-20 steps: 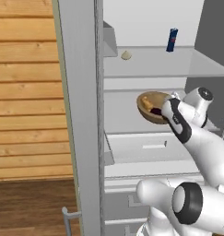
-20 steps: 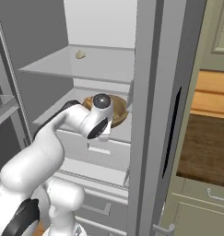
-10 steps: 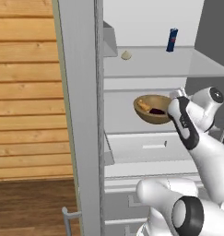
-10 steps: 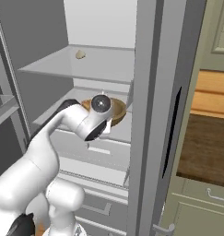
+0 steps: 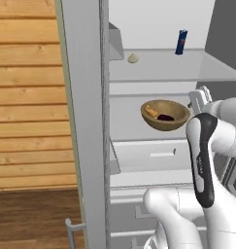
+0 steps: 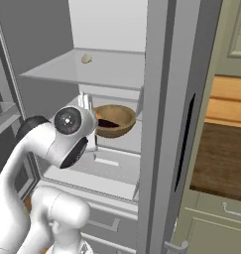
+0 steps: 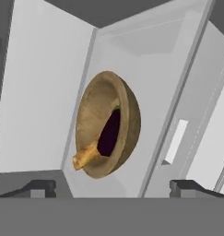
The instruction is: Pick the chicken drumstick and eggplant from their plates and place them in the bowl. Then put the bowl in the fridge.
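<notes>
I've let go and drawn back: my fingers are open and empty, and the bowl sits on the fridge shelf, holding the chicken drumstick and eggplant. The task looks done.

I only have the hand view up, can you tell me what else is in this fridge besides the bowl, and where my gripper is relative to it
Observer: On the shelf above the bowl there is a blue can at the back right, seen in the left base view.
Operator: Anything else up there?
Observer: A small pale lump lies on that same upper shelf, toward the left.
Operator: And the gripper?
Observer: The gripper is open, just off the bowl's right rim and apart from it; the bowl rests on the middle shelf with the chicken drumstick and eggplant inside.
</notes>
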You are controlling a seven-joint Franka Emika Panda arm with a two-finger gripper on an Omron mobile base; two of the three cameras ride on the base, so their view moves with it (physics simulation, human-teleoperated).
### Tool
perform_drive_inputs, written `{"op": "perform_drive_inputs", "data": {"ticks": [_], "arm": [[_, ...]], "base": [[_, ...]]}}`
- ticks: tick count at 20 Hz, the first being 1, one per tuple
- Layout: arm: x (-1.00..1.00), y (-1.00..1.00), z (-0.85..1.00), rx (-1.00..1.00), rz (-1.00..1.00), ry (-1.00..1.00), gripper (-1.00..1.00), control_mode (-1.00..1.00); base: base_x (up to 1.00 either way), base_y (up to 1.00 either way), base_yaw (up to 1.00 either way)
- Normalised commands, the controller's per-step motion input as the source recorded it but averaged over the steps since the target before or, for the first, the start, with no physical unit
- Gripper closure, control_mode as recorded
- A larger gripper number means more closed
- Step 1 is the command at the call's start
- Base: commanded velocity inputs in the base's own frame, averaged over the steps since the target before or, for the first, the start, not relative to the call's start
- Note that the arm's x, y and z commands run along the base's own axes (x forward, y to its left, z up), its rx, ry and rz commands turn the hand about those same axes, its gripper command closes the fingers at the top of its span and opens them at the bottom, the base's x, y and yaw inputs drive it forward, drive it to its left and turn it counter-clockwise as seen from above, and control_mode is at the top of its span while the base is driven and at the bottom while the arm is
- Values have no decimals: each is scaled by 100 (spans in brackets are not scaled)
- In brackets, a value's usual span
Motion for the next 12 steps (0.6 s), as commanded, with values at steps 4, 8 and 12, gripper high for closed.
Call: {"op": "perform_drive_inputs", "data": {"ticks": [4, 8, 12], "arm": [[-100, 18, 89, -1, 5, -3, -100, -100], [-91, 18, 82, 0, 9, 0, -100, -100], [-53, 26, 42, 0, 6, 0, -100, -100]], "base": [[0, 0, 0], [0, 0, 0], [0, 0, 0]]}}
